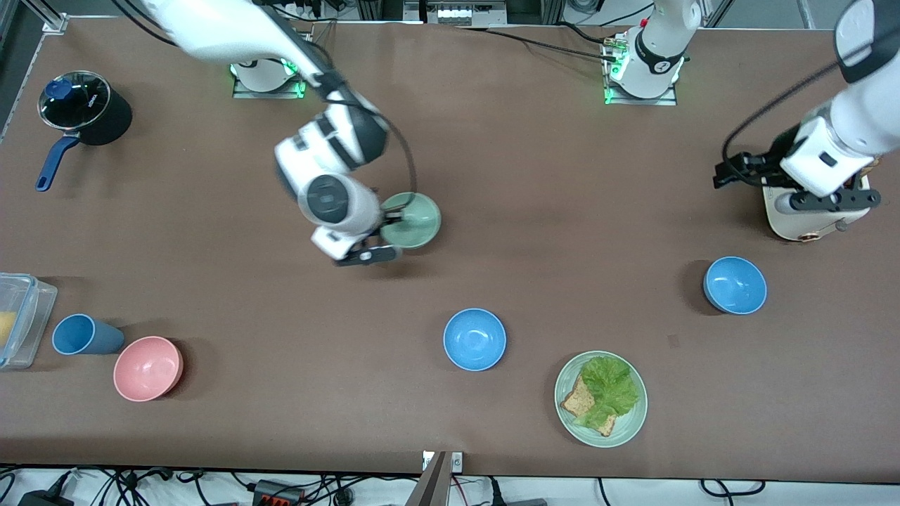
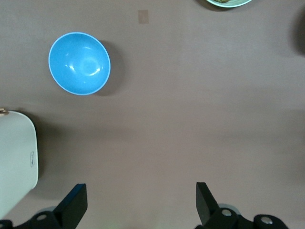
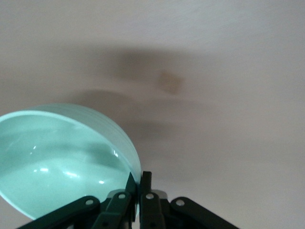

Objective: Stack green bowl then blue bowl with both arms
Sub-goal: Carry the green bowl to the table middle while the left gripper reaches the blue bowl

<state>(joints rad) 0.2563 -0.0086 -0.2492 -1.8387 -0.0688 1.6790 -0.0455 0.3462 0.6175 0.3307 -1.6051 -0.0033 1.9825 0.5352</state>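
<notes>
My right gripper (image 1: 385, 235) is shut on the rim of the pale green bowl (image 1: 416, 219), one finger inside and one outside. It holds the bowl tilted over the middle of the table. The right wrist view shows the bowl (image 3: 57, 157) pinched between the fingers (image 3: 145, 183). One blue bowl (image 1: 474, 339) sits nearer the front camera. A second blue bowl (image 1: 735, 284) sits toward the left arm's end and shows in the left wrist view (image 2: 79, 63). My left gripper (image 1: 728, 173) is open and empty in the air beside a white appliance (image 1: 801, 214).
A pale green plate (image 1: 562, 383) with lettuce and bread lies near the front edge. A pink bowl (image 1: 148, 367), a blue cup (image 1: 81, 335) and a clear container (image 1: 17, 320) stand at the right arm's end. A black pot (image 1: 84, 109) is there too, farther back.
</notes>
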